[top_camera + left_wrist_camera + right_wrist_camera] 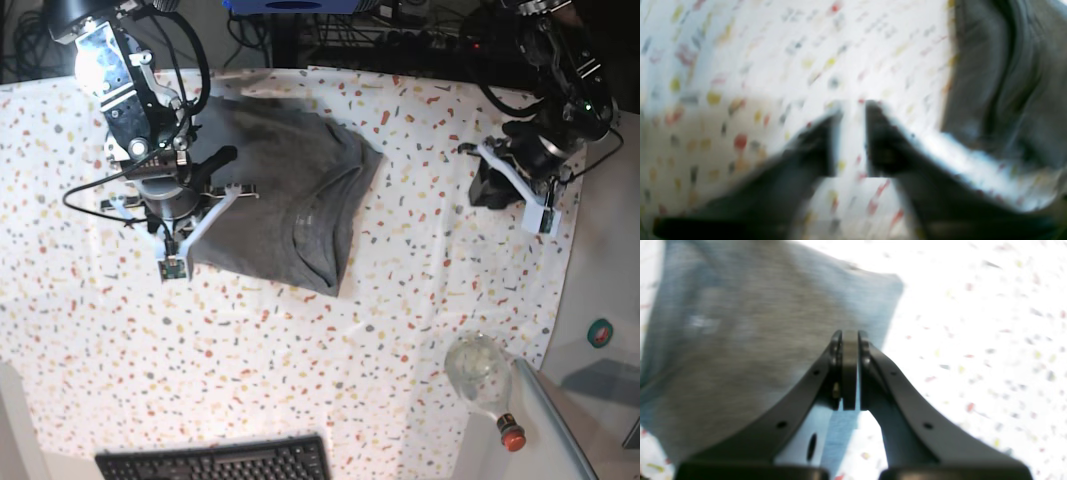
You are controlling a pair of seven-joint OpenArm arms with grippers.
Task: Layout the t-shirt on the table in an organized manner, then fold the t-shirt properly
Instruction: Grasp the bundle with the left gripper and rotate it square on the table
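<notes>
Speckled counter (400,300) — 1 grey t-shirt (290,190) under closed, empty right claw (172,262); left claw (853,110) parted, empty, well apart

Right gripper (850,340) jaws pressed together, nothing visible between the tips. T-shirt (740,350) lies blurred beneath and to the left, its corner reaching onto the speckled table (973,340).
</notes>
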